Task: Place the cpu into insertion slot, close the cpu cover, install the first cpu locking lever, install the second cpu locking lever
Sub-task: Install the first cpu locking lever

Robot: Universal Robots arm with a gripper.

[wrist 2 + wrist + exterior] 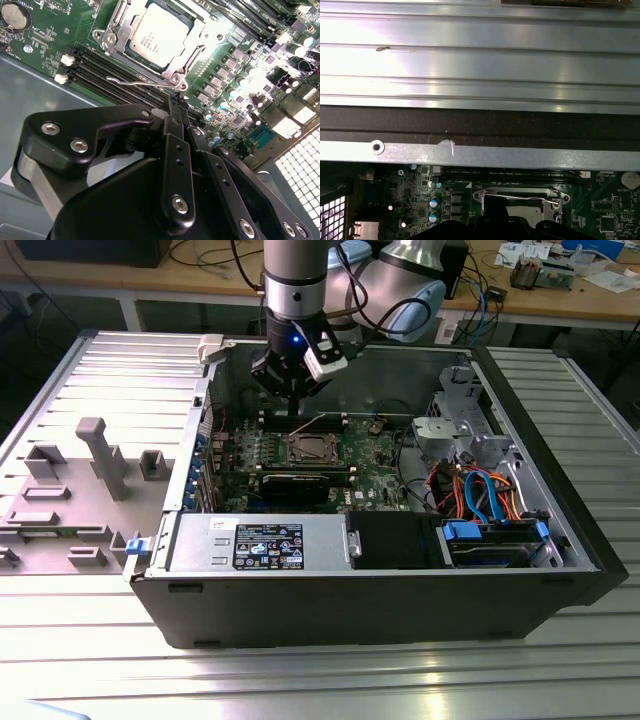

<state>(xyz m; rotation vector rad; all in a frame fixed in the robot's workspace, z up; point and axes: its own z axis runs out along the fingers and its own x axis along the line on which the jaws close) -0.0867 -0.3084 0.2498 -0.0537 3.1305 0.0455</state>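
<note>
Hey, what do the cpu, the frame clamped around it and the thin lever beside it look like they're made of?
The cpu top looks like dull, matte silver-grey metal, brightly lit. The cpu cover around it seems stamped sheet metal, shinier, with glinting edges and screws at its corners. The lever looks like thin bent steel wire, judging by its bright round gleam.

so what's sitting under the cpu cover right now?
The cpu lies under the cpu cover, its silver top showing through the window in the second wrist view. The insertion slot's pin field is hidden beneath the chip. The gripper hangs beside the socket.
</note>
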